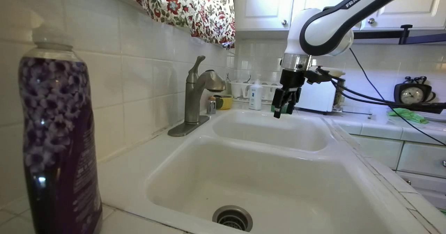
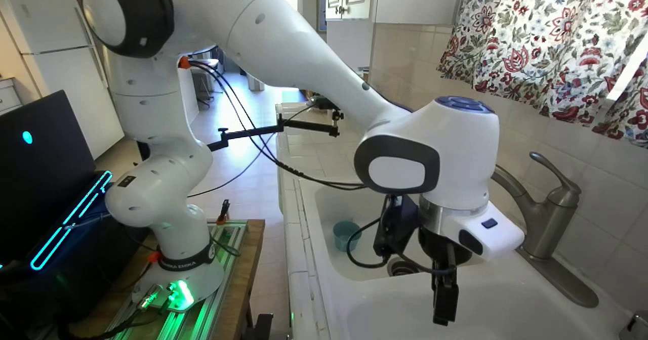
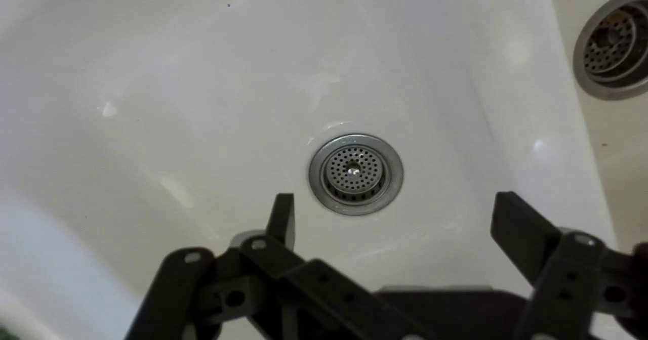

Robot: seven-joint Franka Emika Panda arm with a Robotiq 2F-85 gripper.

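Observation:
My gripper [image 3: 397,221] is open and empty, its two black fingers wide apart in the wrist view. It points down over a white sink basin [image 3: 177,102] and touches nothing. A round metal drain with a perforated strainer [image 3: 354,173] lies in the basin floor beyond the fingertips. In both exterior views the gripper [image 1: 284,110] [image 2: 445,312] hangs above the sink. A second drain [image 3: 615,44] shows in the adjoining basin at the right edge of the wrist view. A teal cup [image 2: 347,235] stands in that adjoining basin in an exterior view.
A metal faucet [image 1: 195,98] [image 2: 549,218] stands at the sink's wall side. A purple bottle [image 1: 59,140], white bottle [image 1: 256,96], yellow container [image 1: 225,102], dish rack [image 1: 238,88] and white appliance [image 1: 315,94] stand around the sink. Black cables [image 2: 298,173] hang from the arm.

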